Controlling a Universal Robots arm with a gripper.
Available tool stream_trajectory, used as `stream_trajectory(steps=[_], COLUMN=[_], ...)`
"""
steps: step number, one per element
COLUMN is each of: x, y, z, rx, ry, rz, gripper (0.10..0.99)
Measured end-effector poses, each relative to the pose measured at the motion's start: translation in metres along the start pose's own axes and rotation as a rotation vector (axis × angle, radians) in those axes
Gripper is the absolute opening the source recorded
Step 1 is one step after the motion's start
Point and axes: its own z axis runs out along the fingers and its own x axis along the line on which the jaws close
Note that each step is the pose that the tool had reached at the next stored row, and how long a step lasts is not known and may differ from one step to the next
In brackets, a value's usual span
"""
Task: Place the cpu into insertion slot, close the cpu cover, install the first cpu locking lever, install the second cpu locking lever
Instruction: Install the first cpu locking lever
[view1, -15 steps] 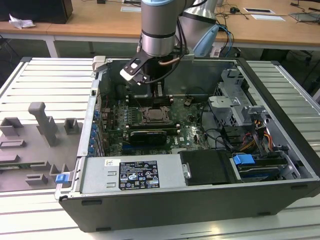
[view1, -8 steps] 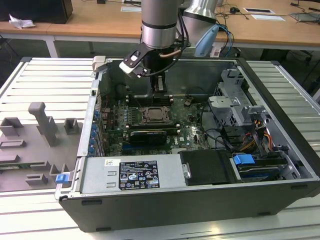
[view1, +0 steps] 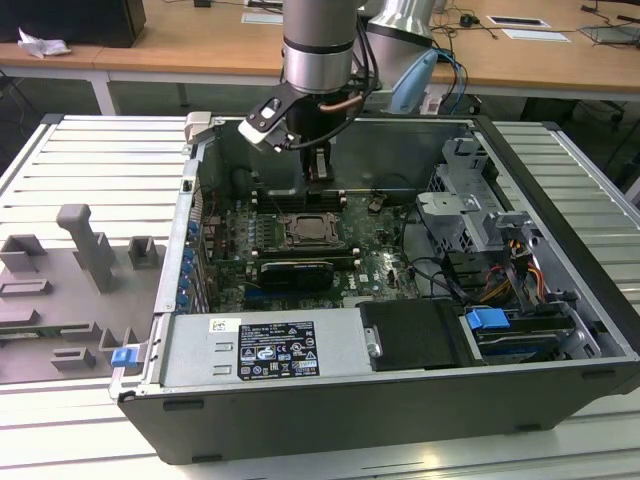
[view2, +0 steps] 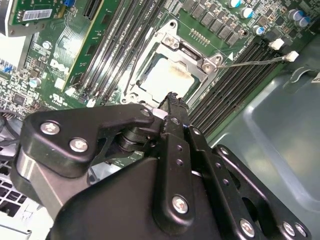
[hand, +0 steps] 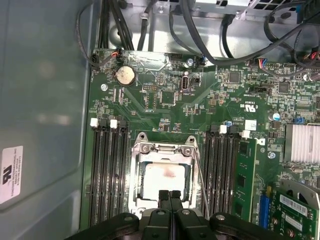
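The cpu (hand: 164, 181) lies flat in the motherboard socket, its pale metal top showing through the square opening of the cpu cover (hand: 162, 149), which is folded down over it. The same cpu (view2: 167, 77) and cover (view2: 192, 55) appear in the second wrist view. A thin metal locking lever (hand: 200, 180) slants away from the socket's side over the memory slots; its rod (view2: 250, 62) also shows. My gripper (hand: 170, 194) hangs just above the socket's edge, fingers shut together with nothing between them. In the exterior view the gripper (view1: 318, 178) hovers over the socket (view1: 312, 232).
The open computer case (view1: 560, 300) walls in the board. A long black card (view1: 295, 270) lies beside the socket, the power supply (view1: 265, 345) in front, a drive cage (view1: 470, 215) and cables at the exterior view's right. Grey fixtures (view1: 90, 250) stand outside, on its left.
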Motion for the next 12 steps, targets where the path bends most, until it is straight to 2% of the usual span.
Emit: stream_trajectory(steps=[5,12], x=[-0.0001,-0.0002], y=[0.0002,0.0007], z=[-0.0056,-0.0228], rx=[0.000,0.000], ry=[0.0000,-0.0003], rz=[0.000,0.000], gripper=[0.106,0.106])
